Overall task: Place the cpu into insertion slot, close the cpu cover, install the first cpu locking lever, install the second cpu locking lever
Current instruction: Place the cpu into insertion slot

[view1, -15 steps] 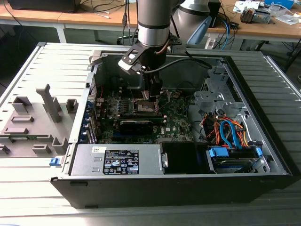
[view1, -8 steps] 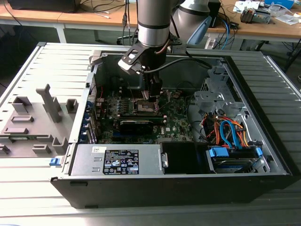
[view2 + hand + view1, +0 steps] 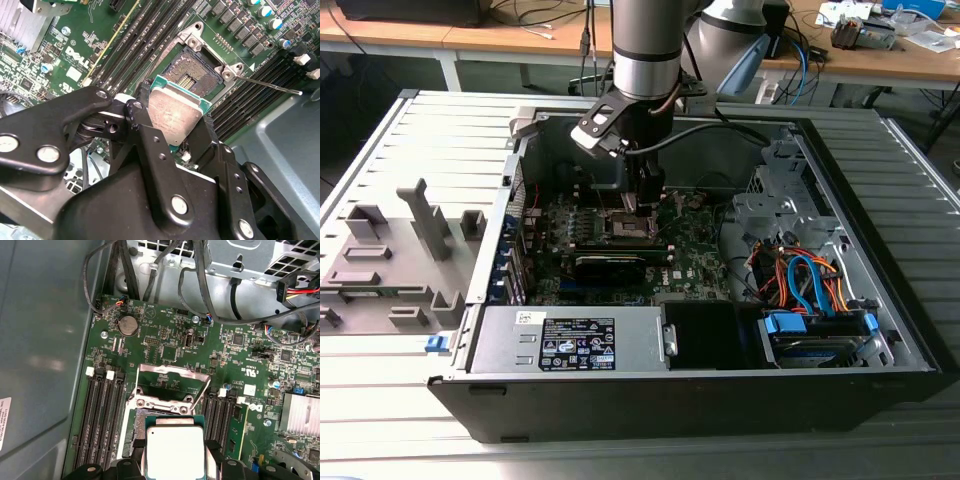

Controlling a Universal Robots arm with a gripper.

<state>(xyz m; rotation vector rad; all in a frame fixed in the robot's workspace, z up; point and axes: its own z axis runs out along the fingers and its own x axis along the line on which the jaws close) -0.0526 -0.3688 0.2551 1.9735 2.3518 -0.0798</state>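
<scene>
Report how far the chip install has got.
Done: nothing is seated yet. In hand: the pincer grips the chip over the bare socket. Left: the chip is not in the socket, the cover stands open, and a lever sticks out unlatched.

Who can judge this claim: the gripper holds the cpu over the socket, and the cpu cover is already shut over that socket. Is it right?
Not quite. The cpu cover is not shut: in the first wrist view it stands swung open, and the second wrist view shows the socket bare. The rest holds: the gripper holds the cpu over the socket.
</scene>
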